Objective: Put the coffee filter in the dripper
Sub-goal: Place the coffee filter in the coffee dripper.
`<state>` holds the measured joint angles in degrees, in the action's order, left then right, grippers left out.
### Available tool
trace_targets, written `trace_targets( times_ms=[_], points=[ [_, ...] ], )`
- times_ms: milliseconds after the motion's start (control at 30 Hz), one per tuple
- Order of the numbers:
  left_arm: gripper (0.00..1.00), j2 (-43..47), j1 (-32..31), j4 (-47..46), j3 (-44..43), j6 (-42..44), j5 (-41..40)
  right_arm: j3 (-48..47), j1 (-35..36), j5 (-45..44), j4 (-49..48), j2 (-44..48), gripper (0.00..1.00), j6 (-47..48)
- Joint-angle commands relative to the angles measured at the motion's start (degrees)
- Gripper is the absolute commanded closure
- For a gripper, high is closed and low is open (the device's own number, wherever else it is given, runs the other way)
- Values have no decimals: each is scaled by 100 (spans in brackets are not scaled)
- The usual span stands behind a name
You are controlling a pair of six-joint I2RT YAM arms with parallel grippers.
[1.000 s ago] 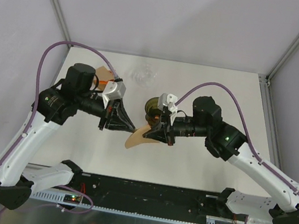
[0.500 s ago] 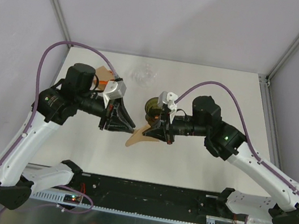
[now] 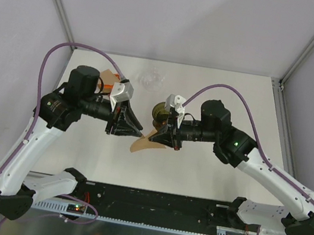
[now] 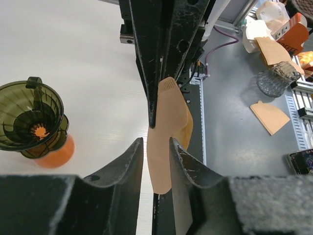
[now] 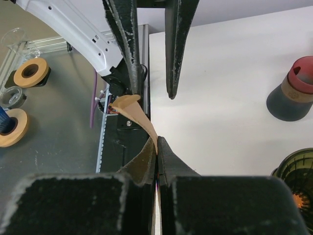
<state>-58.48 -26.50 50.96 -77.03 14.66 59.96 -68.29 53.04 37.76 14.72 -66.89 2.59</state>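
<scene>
Filter hangs over the desk pinched flat in the right claw, long axis slanting toward the near edge, left claw slightly spread beside its free end; dripper just behind the right claw, the nearer arm.

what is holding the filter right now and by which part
The right gripper pinches the coffee filter by one edge. The left gripper is beside its free end with open jaws, not clamping.
</scene>
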Motion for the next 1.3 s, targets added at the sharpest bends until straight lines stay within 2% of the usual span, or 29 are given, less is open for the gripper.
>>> trace_targets(
  times_ms=[0, 333, 800, 867, 1267],
  points=[
    [66, 56, -15, -186, -164, -137, 355, -227, -62, -151, -124, 24, 100, -98],
    [64, 45, -4, -189, -108, -171, 437, -228, -148, -201, -178, 40, 100, -199],
    [59, 23, 29, -177, -338, -64, 82, -221, -152, -90, -18, 89, 100, -157],
    [62, 15, 37, -175, -330, -56, 109, -224, -149, -72, -1, 106, 100, -148],
    [96, -12, 67, -162, -401, 41, -204, -219, -148, 31, 16, 130, 100, -121]
  ],
)
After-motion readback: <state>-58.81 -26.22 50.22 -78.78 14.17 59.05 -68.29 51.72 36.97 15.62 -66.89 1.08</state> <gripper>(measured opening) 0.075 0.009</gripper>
